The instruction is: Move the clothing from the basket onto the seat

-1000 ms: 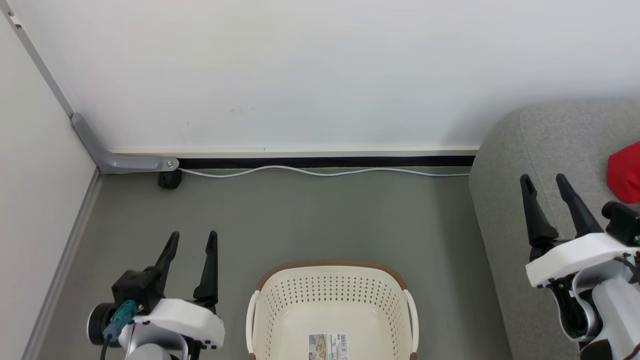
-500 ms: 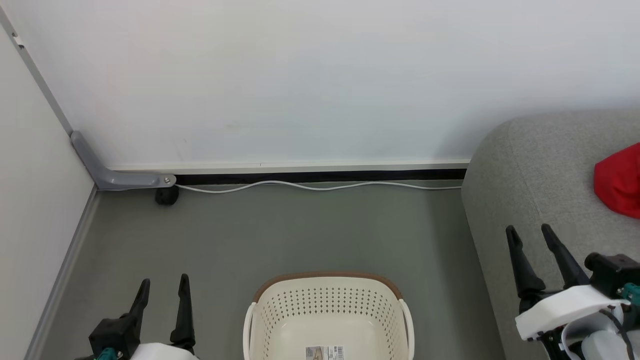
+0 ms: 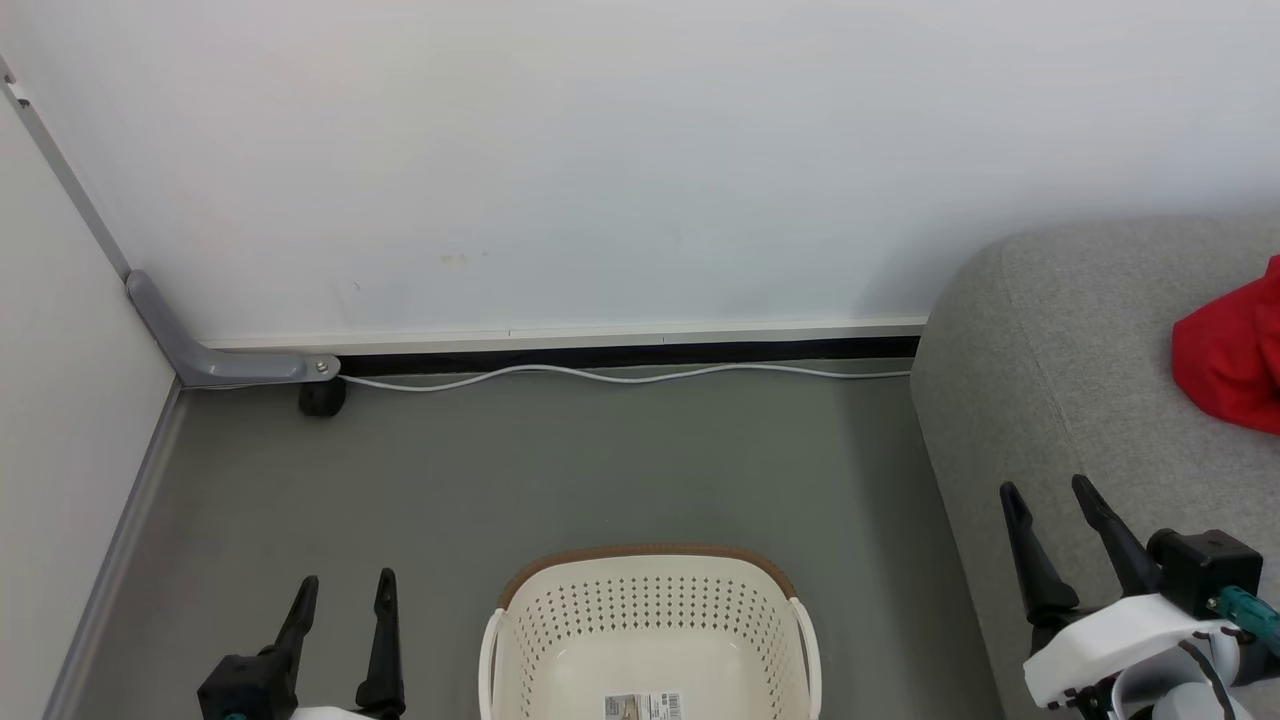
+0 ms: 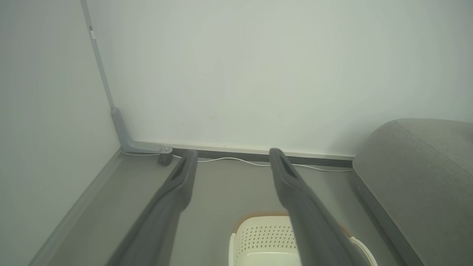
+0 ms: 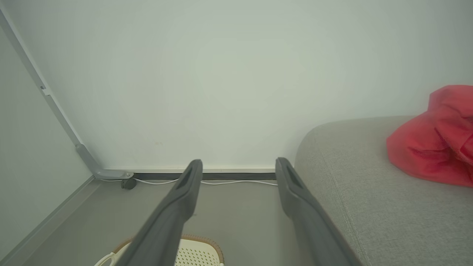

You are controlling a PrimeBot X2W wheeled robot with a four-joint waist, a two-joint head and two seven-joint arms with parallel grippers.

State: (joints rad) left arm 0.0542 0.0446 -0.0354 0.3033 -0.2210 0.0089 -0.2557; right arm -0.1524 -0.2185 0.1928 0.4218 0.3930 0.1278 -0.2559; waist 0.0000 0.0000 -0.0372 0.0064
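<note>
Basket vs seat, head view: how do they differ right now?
Material: the basket is cream perforated plastic with a brown rim; the seat is grey woven fabric. Load: the basket's visible part holds just a label, while the seat carries the red clothing. Size: the basket is much smaller than the seat. Both have rounded corners.

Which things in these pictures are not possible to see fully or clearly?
- Clothing: head view, cut by the right edge; one garment or two, unclear.
- Basket: head view, near half cut by the bottom edge, so what lies there is unknown.
- Label in the basket: too small to read.
</note>
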